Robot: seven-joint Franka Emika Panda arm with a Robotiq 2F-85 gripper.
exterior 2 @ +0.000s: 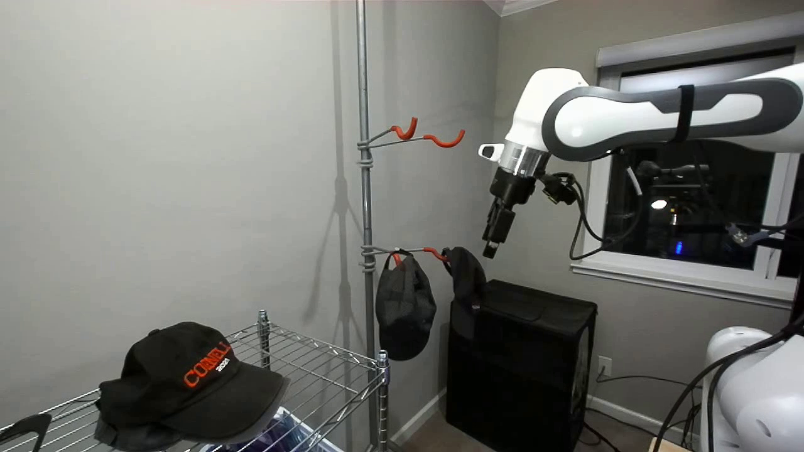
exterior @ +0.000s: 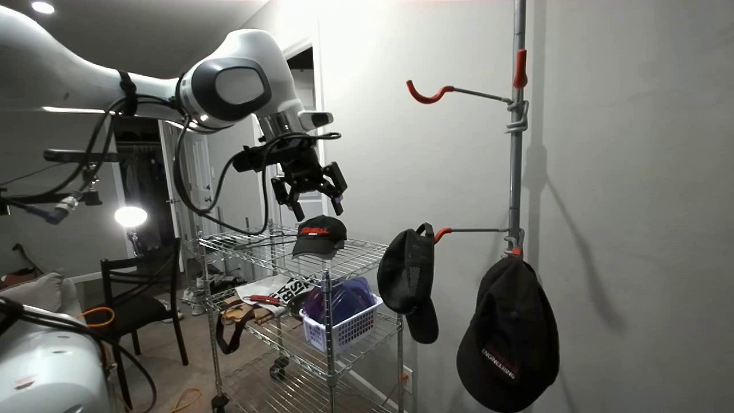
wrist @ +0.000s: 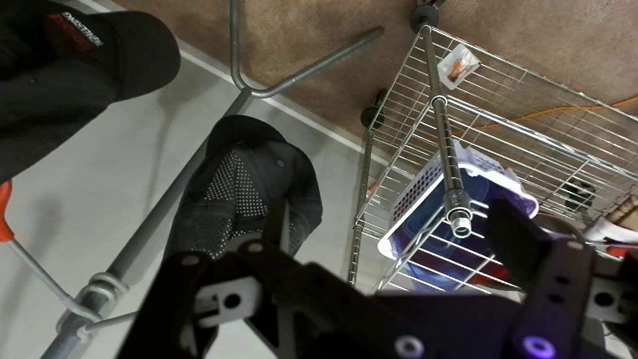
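- Black ENGINEERING cap (exterior: 510, 338) hangs closest in an exterior view, brim downward, from a lower red-tipped hook (exterior: 517, 251); white lettering shows on its front panel.
- Black mesh-panelled cap (exterior: 406, 275) hangs beside it by its back strap, from the neighbouring lower hook (exterior: 442, 234); its perforated panels show plainly in the wrist view, partly overlapped by a finger.
- End effector (exterior: 319, 212) stands open in midair, angled downward, fingers spread wide; it is near the hanging caps yet apart from both.
- Grey metal pole (exterior: 515, 172) rises along the wall and carries the hooks, with upper red-tipped hooks (exterior 2: 445, 143) above the caps.
- Wire shelving unit (exterior: 331, 376) on casters stands near the pole, against the same wall.
- Black CORNELL cap (exterior 2: 182, 383) lies on its top shelf, orange-red letters across the front; more dark fabric shows beneath it.
- Pale lilac plastic basket (exterior: 352, 330) sits one shelf lower, holding blue and purple items; beside it lie a white cloth (exterior: 289, 285) with bold black lettering and a red-handled tool (exterior: 265, 299) of unclear kind.
- Black box-shaped cabinet (exterior 2: 515, 370) stands on the floor in the corner, near a window (exterior 2: 710, 248).
- Black chair (exterior: 140, 310) and lit lamp (exterior: 131, 217) stand farthest back.
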